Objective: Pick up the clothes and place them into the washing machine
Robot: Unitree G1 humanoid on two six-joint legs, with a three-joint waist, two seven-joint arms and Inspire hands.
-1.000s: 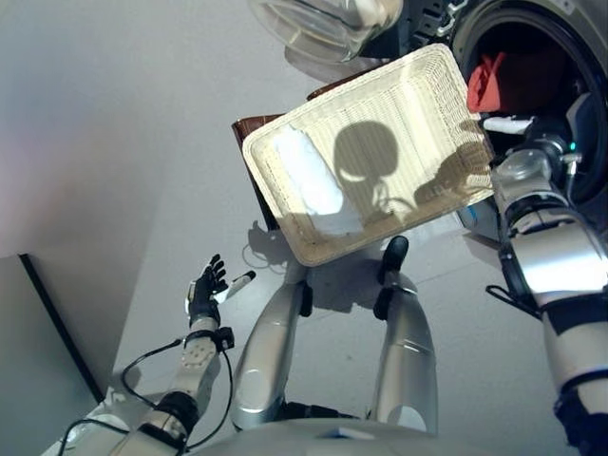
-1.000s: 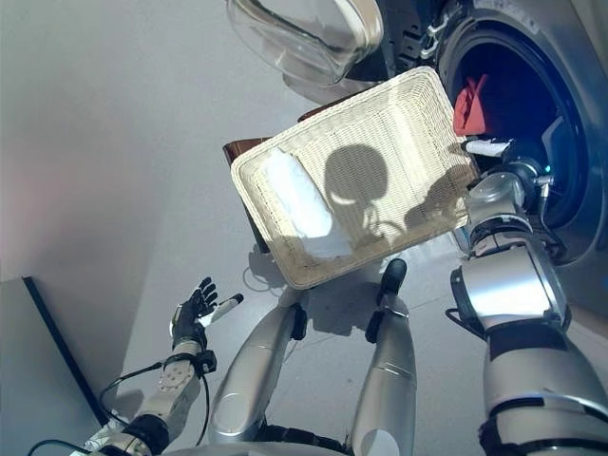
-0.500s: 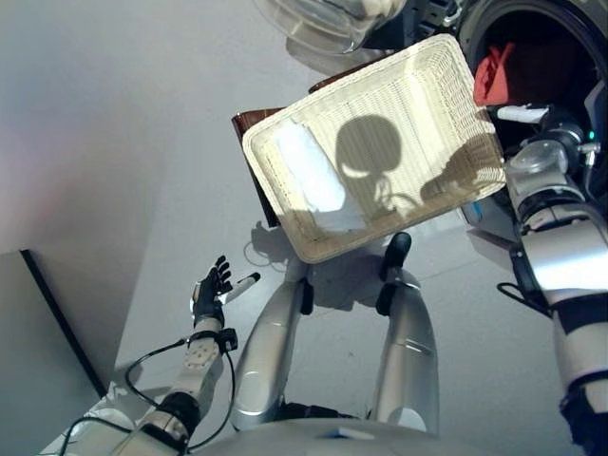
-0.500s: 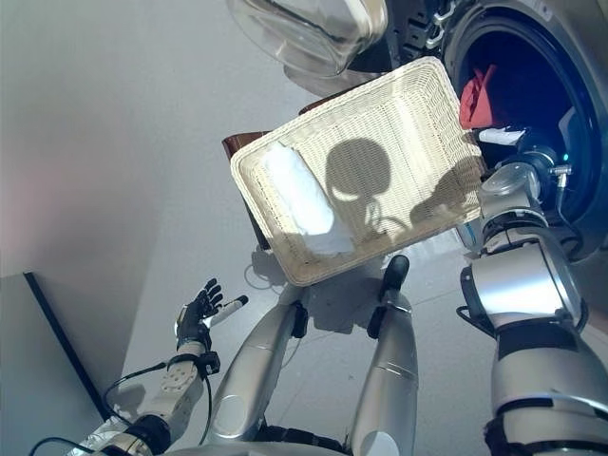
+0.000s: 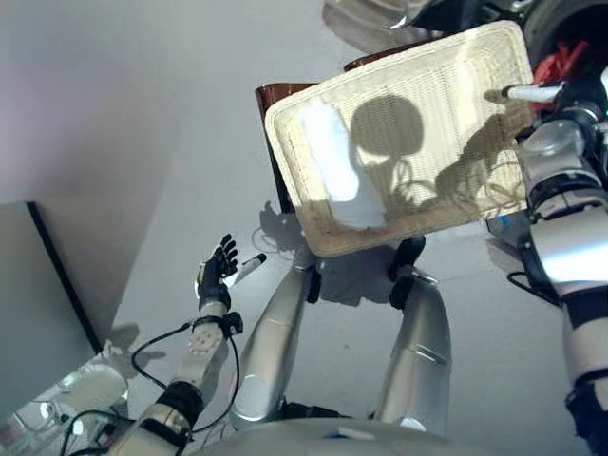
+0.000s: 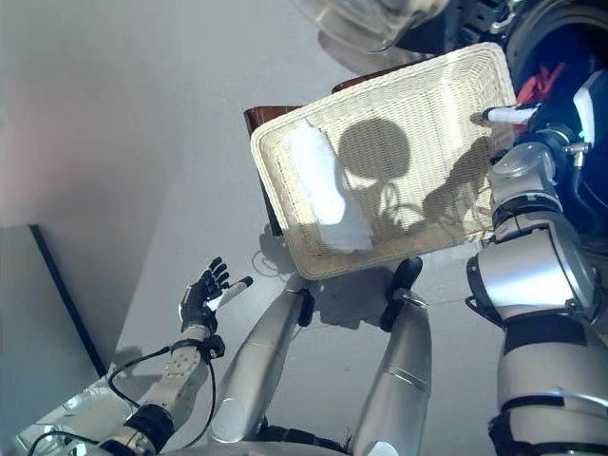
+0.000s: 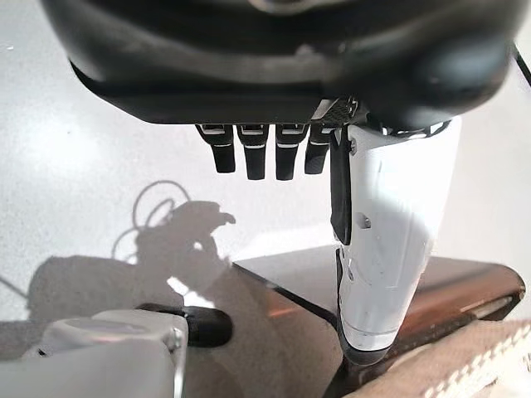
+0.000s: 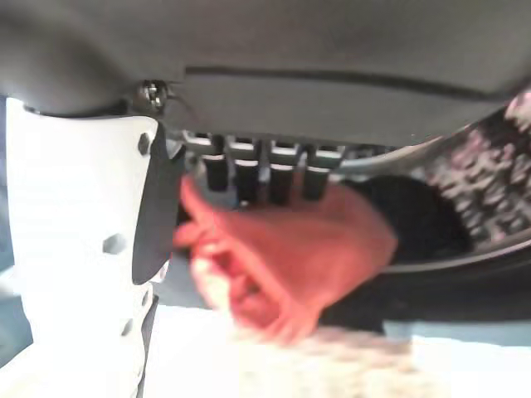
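My right hand point(image 8: 75, 207) is at the washing machine's point(image 6: 570, 38) open drum. Its fingers point(image 8: 249, 174) are straight and clear of the red garment point(image 8: 290, 257), which hangs over the drum's lip (partly inside); nothing is grasped. My left hand point(image 5: 217, 275) hangs low above the floor point(image 5: 142, 142), well apart from everything, fingers spread and relaxed, touching nothing. The wicker basket point(image 5: 313, 233) sits on a brown stand point(image 5: 275, 95) beside the machine, with one white cloth point(image 5: 337, 171) lying along its left end.
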